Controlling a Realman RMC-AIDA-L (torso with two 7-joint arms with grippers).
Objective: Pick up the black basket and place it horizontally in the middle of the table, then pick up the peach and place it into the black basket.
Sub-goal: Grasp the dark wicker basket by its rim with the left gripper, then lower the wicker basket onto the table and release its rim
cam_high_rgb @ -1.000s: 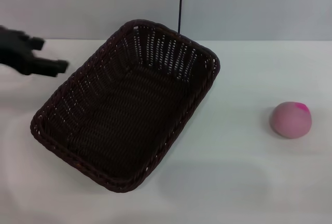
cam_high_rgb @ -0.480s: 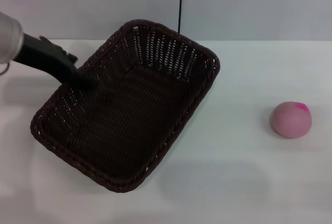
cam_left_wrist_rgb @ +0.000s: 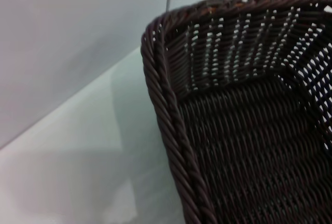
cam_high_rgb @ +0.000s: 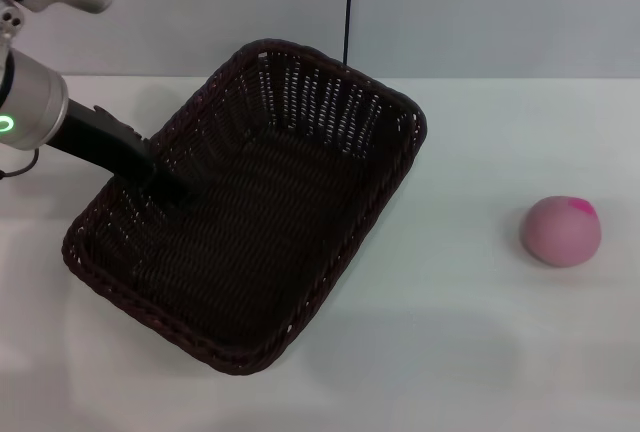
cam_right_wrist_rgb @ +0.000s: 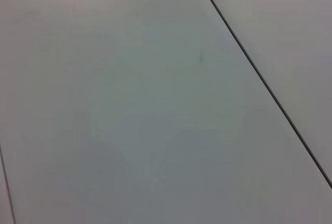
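The black basket (cam_high_rgb: pixel 320 102) lies at a slant on the left half of the white table (cam_high_rgb: pixel 480 342), one corner toward the back wall. My left gripper (cam_high_rgb: pixel 172 192) reaches in from the left and sits at the basket's left long rim, dark against the dark weave. The left wrist view shows the braided rim (cam_left_wrist_rgb: pixel 171 130) and a corner of the basket close up. The peach (cam_high_rgb: pixel 561 231) sits alone on the table at the right, well apart from the basket. My right gripper is out of view.
A grey wall with a dark vertical seam (cam_high_rgb: pixel 349 2) stands behind the table. The right wrist view shows only a plain grey surface with a dark line (cam_right_wrist_rgb: pixel 259 79). Bare tabletop lies between basket and peach.
My left arm has come in from the far left and moved down onto the basket's left rim. The basket has shifted very slightly to the right. The peach has not moved.
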